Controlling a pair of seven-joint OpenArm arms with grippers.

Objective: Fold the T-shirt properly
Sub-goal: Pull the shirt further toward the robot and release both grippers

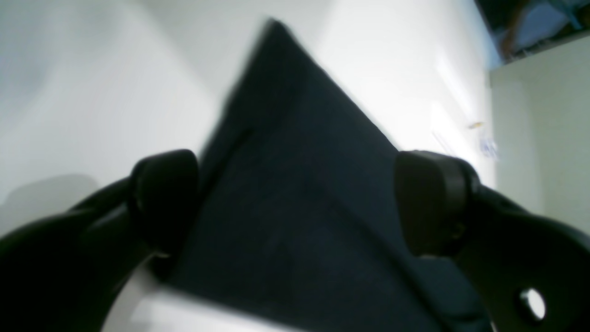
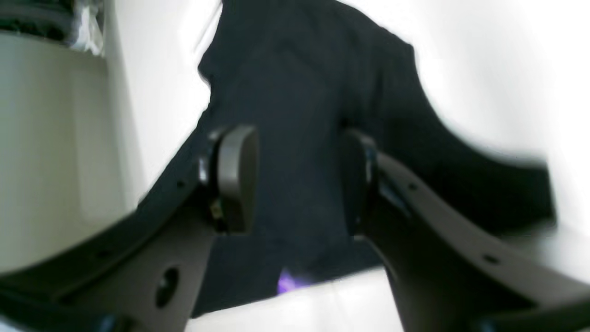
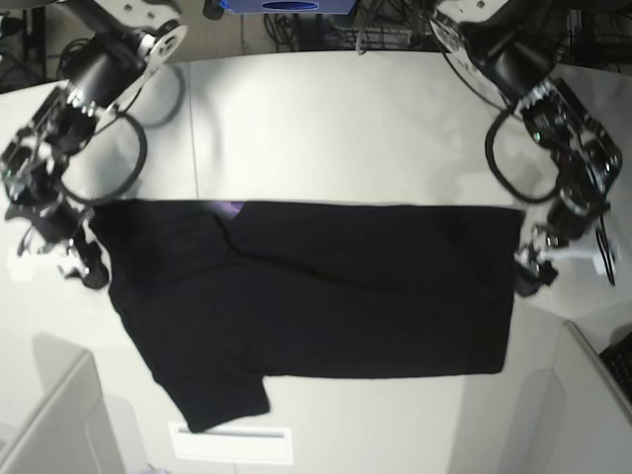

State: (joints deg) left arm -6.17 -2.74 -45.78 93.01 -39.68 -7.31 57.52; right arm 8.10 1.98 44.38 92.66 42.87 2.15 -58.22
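- Black cloth of the T-shirt (image 3: 326,286) spread flat across the middle of the white tabletop (image 3: 326,128), folded once lengthwise, one short sleeve (image 3: 212,395) sticking out toward the near edge at the base view's left.
- Sliver of purple print (image 3: 229,208) peeking from under the folded far edge; same purple seen low in the right wrist view (image 2: 288,280).
- Left gripper (image 1: 295,203) hanging well above the shirt's end by the tabletop's edge on the base view's right; fingers (image 1: 431,203) spread wide, cloth lying loose below them, nothing pinched.
- Right gripper (image 2: 295,180) at the opposite end, near the sleeve side; fingers (image 2: 237,177) parted to a middling gap over dark fabric, apparently not clamping it, though blur leaves that short of certain.
- Both wrist views smeared by motion, so exact detail hard to judge.
- Judged stage: first fold laid down, crosswise folds not yet made, sleeve not yet tucked.
- Risk: stray sleeve left out, giving a lumpy, uneven packet at the next fold.
- Risk: a fingertip snagging the top layer while lifting away, dragging the fold open and exposing more print.
- Risk: regrasp catching only one layer at a corner, so layers slide apart and edges stop lining up.
- Risk: uneven pull from the two ends skewing the long edge.
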